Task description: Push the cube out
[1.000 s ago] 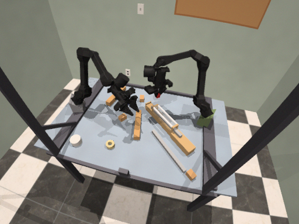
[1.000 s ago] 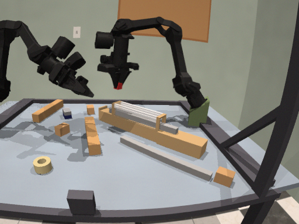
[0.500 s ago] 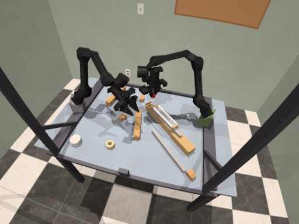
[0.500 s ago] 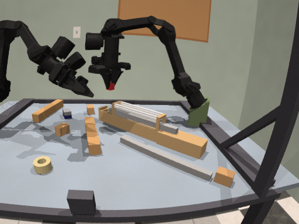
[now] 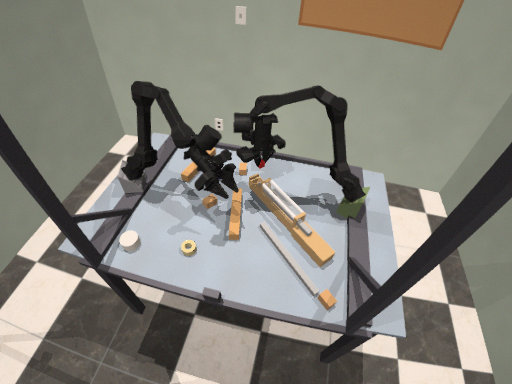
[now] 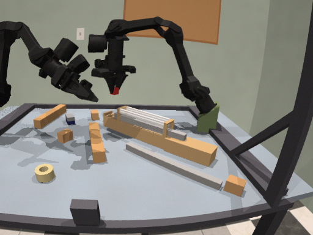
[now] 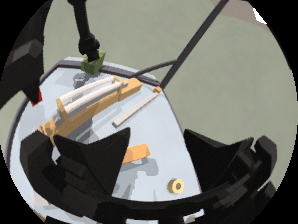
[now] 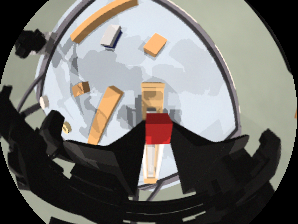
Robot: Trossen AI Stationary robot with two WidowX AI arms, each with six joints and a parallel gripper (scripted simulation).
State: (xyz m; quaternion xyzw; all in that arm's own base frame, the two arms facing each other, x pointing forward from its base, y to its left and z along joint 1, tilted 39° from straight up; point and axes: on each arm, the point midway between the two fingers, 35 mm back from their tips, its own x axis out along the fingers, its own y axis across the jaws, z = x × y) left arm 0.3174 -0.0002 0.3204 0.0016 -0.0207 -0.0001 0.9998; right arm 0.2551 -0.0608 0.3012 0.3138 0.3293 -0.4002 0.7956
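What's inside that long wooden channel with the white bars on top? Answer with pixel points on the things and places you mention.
Inside the long wooden channel (image 5: 312, 243) (image 6: 186, 150), under the white bars (image 5: 287, 197) (image 6: 143, 115), lies a grey stick (image 5: 304, 228) (image 6: 178, 134), poking out one end. The bars and walls partly cover it, so I can't see everything.

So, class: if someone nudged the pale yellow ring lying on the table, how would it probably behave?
The pale yellow ring would probably slide rather than roll, since it lies flat on its face. Tipping looks unlikely, as it is squat and broad-based. Stood on its round edge, though, it might well roll.
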